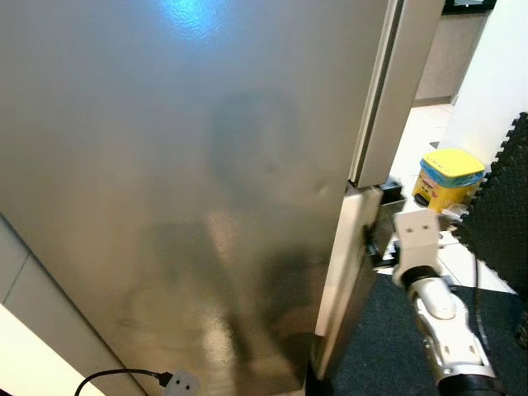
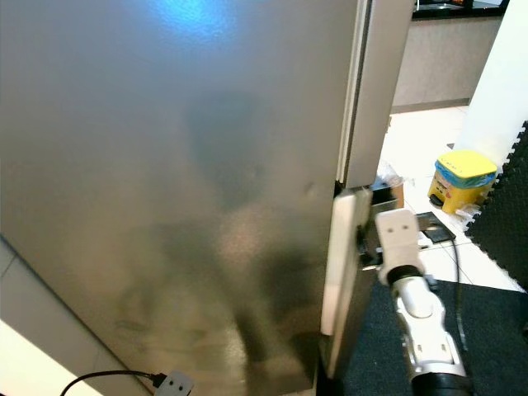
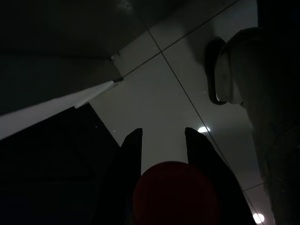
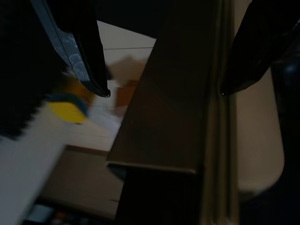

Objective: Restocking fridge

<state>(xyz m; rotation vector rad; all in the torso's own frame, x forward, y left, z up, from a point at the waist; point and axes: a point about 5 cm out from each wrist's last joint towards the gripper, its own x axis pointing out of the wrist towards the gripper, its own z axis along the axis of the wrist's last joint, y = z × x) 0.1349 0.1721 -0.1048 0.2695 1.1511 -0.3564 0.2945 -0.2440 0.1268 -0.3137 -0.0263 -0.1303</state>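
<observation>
Two spread right claw [image 4: 164,93] fingers straddling fridge door [image 4: 173,131] edge

The robot's right arm [image 1: 441,318] is a silver-grey limb of rounded, glossy shells, jointed in segments, with a darker black collar at its lower end near the frame's edge. At its far end sits a pale, boxy cream-white wrist block [image 1: 417,233] with squared corners, and small black parts show just beside it. A thin black cable [image 1: 476,289] runs alongside the arm. The right pincer [image 4: 164,93] has two long black fingers [image 4: 84,51] tapering to narrow tips, one with a bluish-grey outer face. The left pincer [image 3: 163,136] shows two dark, blunt-tipped fingers [image 3: 129,154] above a rounded dark-red part [image 3: 176,192].
</observation>
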